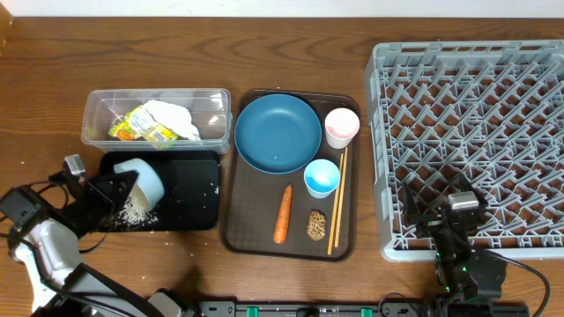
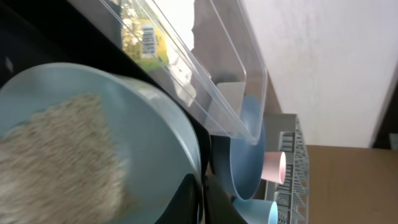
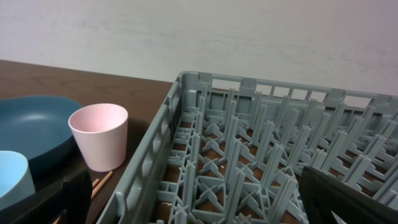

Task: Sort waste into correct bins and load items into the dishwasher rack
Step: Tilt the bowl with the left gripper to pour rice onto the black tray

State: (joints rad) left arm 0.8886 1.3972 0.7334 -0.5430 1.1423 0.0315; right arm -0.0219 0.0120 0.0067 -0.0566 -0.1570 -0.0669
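My left gripper [image 1: 122, 187] [image 2: 202, 200] is shut on the rim of the light-blue bowl [image 1: 144, 179] [image 2: 93, 137]. The bowl is tipped over the black tray [image 1: 187, 195], where white rice [image 1: 137, 210] lies in a pile. Rice still fills the bowl's inside [image 2: 56, 155]. The clear tub [image 1: 157, 99] [image 2: 239, 93] holds the napkin [image 1: 176, 114] and the wrapper [image 1: 141, 128]. My right gripper [image 1: 451, 214] [image 3: 211, 205] stands open over the grey rack's [image 1: 476, 132] [image 3: 261, 155] front-left corner, with nothing between its fingers.
The brown serving tray [image 1: 256, 231] carries the dark-blue plate [image 1: 278, 132], pink cup [image 1: 342, 126] [image 3: 99, 134], light-blue cup [image 1: 322, 177], carrot [image 1: 282, 213], brown seedy lump [image 1: 317, 224] and chopsticks [image 1: 337, 202]. A few rice grains dot the black tray.
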